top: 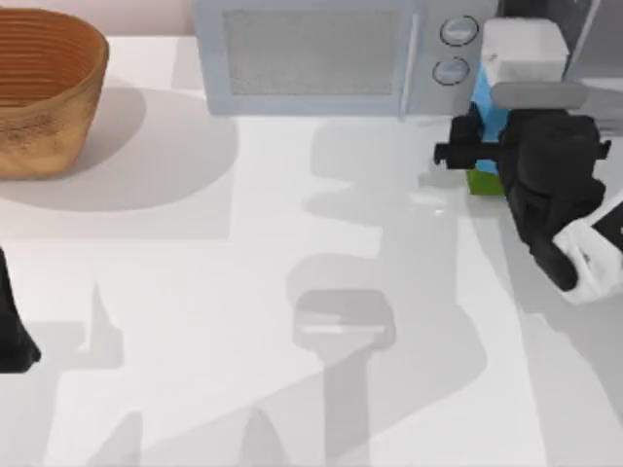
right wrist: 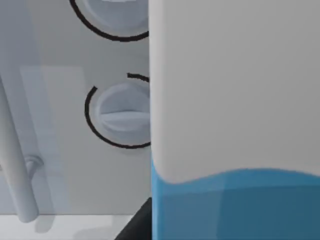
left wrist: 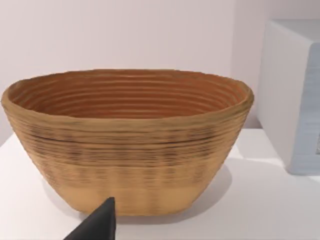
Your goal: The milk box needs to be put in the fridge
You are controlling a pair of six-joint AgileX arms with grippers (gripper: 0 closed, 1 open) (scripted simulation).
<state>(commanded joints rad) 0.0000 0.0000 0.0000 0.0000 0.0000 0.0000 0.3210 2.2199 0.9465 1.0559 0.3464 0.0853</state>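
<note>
L arm (top: 14, 331) parked at table's left edge, near side, black, low; its gripper's open/shut state – can't tell. L wrist view: dark fingertip (left wrist: 97, 225) pokes in at the frame's lower edge, wicker basket (left wrist: 127, 145) straight ahead of it, standing upright on the white table (top: 292, 389), nothing seen inside.

Near half of table – bare white top w/ grey shadows of arms across it.

R side, mid-to-far: R arm reaches in from the right edge, white link then black wrist. R gripper (top: 487, 156) sits at the milk box (top: 521, 53), black body pressed against the carton's side; fingers hidden behind the gripper body from above, so whether it's clamped on the carton or just beside it – can't tell. Milk box upright, white top, blue body (right wrist: 235, 205) and green base (top: 482, 182) peeking out by the gripper. R wrist view: carton very close, white upper part over blue.

Far: microwave (top: 321, 58) along back edge, light grey, mesh window, handle bar, two round knobs (top: 458, 31) at its right end. Milk box just to the right of those knobs, near them. Basket in far left corner, well apart from microwave.

Far right corner: fridge (top: 602, 49), grey frame w/ dark inside, directly right of the carton; carton outside it
</note>
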